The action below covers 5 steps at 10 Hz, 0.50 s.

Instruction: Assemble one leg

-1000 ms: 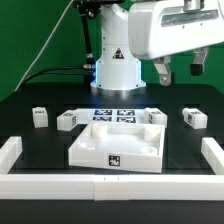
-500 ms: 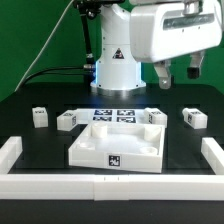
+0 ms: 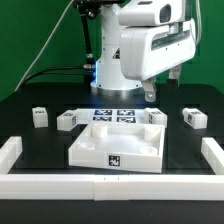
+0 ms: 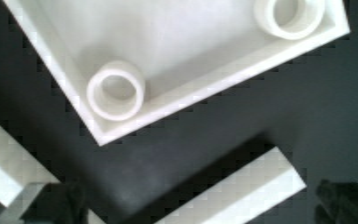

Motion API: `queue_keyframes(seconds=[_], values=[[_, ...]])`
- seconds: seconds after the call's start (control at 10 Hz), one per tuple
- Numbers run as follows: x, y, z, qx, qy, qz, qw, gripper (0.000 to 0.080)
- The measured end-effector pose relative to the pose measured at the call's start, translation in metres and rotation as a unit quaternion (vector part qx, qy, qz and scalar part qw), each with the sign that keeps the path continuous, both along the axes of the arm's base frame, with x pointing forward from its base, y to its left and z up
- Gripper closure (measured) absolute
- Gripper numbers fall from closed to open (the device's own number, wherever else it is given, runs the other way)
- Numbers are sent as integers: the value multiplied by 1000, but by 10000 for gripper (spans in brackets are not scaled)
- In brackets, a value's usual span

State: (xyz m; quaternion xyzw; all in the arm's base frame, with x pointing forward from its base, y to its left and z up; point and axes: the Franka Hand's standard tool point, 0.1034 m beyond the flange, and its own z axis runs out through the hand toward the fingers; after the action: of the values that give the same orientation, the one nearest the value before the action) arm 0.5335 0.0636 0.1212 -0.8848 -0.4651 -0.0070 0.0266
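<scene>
Swinging toward the exterior view's left and twisting at the wrist, the arm has carried my hand (image 3: 164, 84) away from where it hung a second ago. It now sits high above the far side of the table (image 3: 40, 145), pointing straight down. Two dark fingers (image 3: 150, 94) show apart with nothing between them, so I read the hand as spread and carrying nothing.

As for the job, I judge it barely begun. All the white blocks lie loose on the table: one leg (image 3: 39, 117) and a second leg (image 3: 67, 121) at the exterior view's left, a third leg (image 3: 154, 117) just behind the tray's far corner, and a fourth leg (image 3: 192, 118) further to the exterior view's right. None of them is touched.

The tray (image 3: 95, 150) rests in the middle, in front of the marker board (image 3: 112, 116). My wrist view looks down on one of its corners, and both sockets (image 4: 119, 91) in sight there are bare.

Everything is left to do: pick a leg, lift it, seat it in a socket and fix it there. From where the hand hangs, the third leg looks the closest to go for.
</scene>
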Motion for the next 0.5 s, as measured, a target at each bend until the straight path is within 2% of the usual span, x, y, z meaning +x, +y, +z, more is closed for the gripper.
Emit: queue_keyframes(seconds=[0.3,0.4,0.5], values=[[-1,-5,-4,-1,-3,29,1000,150],[-12,-8,-15,-7,-12,82,997,150],[-30,-11,-27,-14,-1,135,991,150]])
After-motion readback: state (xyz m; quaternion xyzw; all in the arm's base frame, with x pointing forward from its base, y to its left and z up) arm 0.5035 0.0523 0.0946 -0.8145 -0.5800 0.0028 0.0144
